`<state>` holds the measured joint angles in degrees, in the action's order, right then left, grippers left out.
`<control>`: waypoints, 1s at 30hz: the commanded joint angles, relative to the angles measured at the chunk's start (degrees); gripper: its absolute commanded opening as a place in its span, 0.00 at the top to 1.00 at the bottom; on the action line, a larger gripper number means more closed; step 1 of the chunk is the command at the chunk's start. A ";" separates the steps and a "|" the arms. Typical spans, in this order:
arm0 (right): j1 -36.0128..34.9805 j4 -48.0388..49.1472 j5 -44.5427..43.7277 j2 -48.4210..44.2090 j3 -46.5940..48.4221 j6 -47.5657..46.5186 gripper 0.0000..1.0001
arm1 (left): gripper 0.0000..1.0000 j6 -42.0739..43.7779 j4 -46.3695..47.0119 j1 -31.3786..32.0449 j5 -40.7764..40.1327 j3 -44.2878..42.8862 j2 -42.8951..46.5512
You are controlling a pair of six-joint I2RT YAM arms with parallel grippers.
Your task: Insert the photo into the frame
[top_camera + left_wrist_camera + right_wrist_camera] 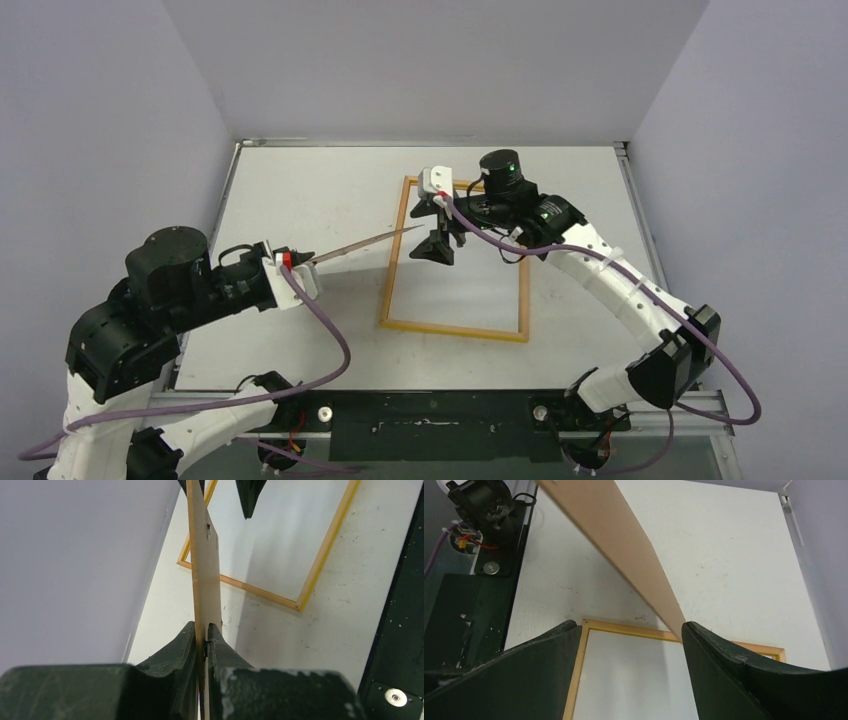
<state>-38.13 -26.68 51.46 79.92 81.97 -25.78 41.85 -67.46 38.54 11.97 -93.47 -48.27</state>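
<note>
The frame (455,331) lies flat on the table, pale wood back up, right of centre; it also shows in the left wrist view (260,591) and the right wrist view (624,628). A smooth plain white sheet (455,285) fills its opening and looks like the photo's reverse (629,680). My left gripper (300,262) is shut on the edge of a brown fibreboard backing panel (360,245), held in the air and seen edge-on (205,560). Its far tip reaches my right gripper (438,235), which is open above the frame's far half; the panel's tip (624,545) ends against the right finger.
The white table (300,190) is walled at the back and both sides. A black mounting rail (430,425) runs along the near edge. The left arm's base and cables (479,525) show in the right wrist view.
</note>
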 commanded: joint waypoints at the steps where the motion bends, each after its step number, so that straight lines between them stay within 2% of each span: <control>1: -0.76 5.99 2.66 2.02 2.00 -3.43 0.26 | 1.00 2.91 1.76 -0.05 4.44 -3.55 0.37; 7: -3.18 9.24 4.47 4.56 2.88 -2.49 0.28 | 1.00 3.43 2.44 -0.05 4.30 -2.73 0.96; 11: -3.56 17.75 6.17 4.56 -0.78 2.97 0.31 | 1.00 3.81 2.77 -0.05 5.20 -2.77 1.07; 16: -4.77 23.79 7.80 4.65 -3.23 6.34 0.40 | 1.00 4.07 4.36 -0.05 6.42 -3.52 1.48; 19: -5.56 23.45 7.40 5.70 -2.41 6.22 0.53 | 1.00 3.73 4.66 -0.06 6.99 -4.20 1.45; 22: -5.80 22.83 7.81 6.46 -1.19 7.00 0.78 | 1.00 3.60 4.88 -0.05 7.12 -4.07 1.62; 24: -5.90 23.73 9.06 6.16 -1.21 8.52 0.90 | 1.00 3.23 5.71 -0.09 6.87 -3.61 1.97; 25: -5.90 24.20 9.66 5.75 -1.39 9.26 0.94 | 1.00 3.07 6.60 -0.05 6.46 -3.30 2.14; 27: -5.85 27.20 10.07 4.68 -2.52 13.22 0.95 | 1.00 1.77 10.40 -0.05 4.15 -1.52 3.07; 28: -5.70 28.95 10.45 4.18 -3.00 15.33 0.95 | 0.94 0.09 13.92 -0.05 1.98 -0.25 3.85; 30: -5.59 30.81 10.68 3.34 -3.65 18.89 0.95 | 0.65 -1.74 22.21 -0.05 -2.91 2.84 5.26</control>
<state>-43.62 -5.50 60.34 86.04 78.56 -17.45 41.50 -65.01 38.20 14.02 -93.54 -45.23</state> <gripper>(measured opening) 0.122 0.169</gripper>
